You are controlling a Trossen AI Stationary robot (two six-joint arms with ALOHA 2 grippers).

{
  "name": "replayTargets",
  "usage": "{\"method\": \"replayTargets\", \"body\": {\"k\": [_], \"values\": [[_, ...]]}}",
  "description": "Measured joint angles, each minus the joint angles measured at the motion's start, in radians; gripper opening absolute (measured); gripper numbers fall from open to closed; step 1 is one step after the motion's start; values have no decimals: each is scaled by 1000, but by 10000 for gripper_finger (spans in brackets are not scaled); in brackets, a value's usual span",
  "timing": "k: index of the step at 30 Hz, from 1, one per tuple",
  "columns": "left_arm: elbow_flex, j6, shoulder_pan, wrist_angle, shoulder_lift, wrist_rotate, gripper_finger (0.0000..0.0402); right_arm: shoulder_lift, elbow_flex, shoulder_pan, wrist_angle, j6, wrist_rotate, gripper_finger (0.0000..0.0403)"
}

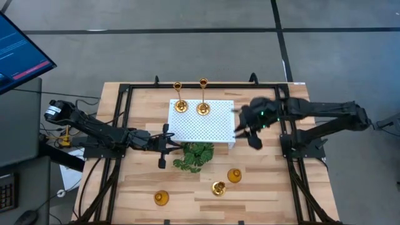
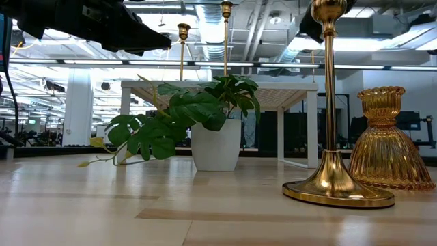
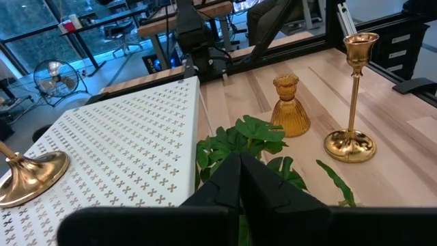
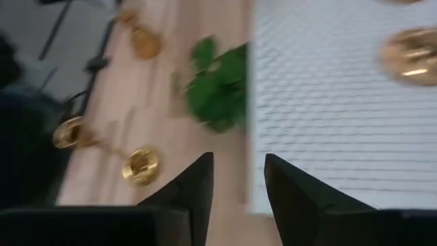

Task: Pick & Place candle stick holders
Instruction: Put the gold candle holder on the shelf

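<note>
Two tall gold candle stick holders (image 1: 180, 105) (image 1: 203, 107) stand on their round bases on the white perforated platform (image 1: 215, 128). A third tall holder (image 1: 218, 187) and a squat amber holder (image 1: 234, 175) stand on the table near the front, right of centre; both show in the left wrist view (image 3: 351, 102) (image 3: 289, 106). Another squat holder (image 1: 161, 198) stands at the front left. My left gripper (image 1: 164, 149) is shut and empty, left of the plant (image 1: 194, 156). My right gripper (image 1: 247, 132) is open and empty at the platform's right edge.
The green leafy plant in a white pot (image 2: 215, 143) stands just in front of the platform, between my left gripper and the front holders. A black frame (image 1: 122, 125) runs along the table's sides. Bare wood lies at the front left and at the right of the platform.
</note>
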Motion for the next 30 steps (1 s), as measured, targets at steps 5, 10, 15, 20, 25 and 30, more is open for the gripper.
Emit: {"method": "replayTargets", "body": {"k": [5, 10, 15, 20, 25, 30], "values": [[0, 0, 0, 0, 1, 0, 8, 0, -28, 170, 29, 62, 18, 111], [1, 0, -1, 4, 21, 0, 8, -1, -54, 342, 45, 107, 149, 98], [1, -28, -3, 2, 53, 1, 7, -2, -160, 479, 185, 48, 307, 86], [1, -99, -3, 0, 78, 1, 9, -3, -318, 540, 397, -44, 415, 68], [1, -124, -3, 1, 88, 1, 9, -3, -475, 538, 661, -49, 419, 52], [1, -124, -3, 5, 88, 1, 7, -3, -619, 551, 1003, -79, 353, 41]]}}
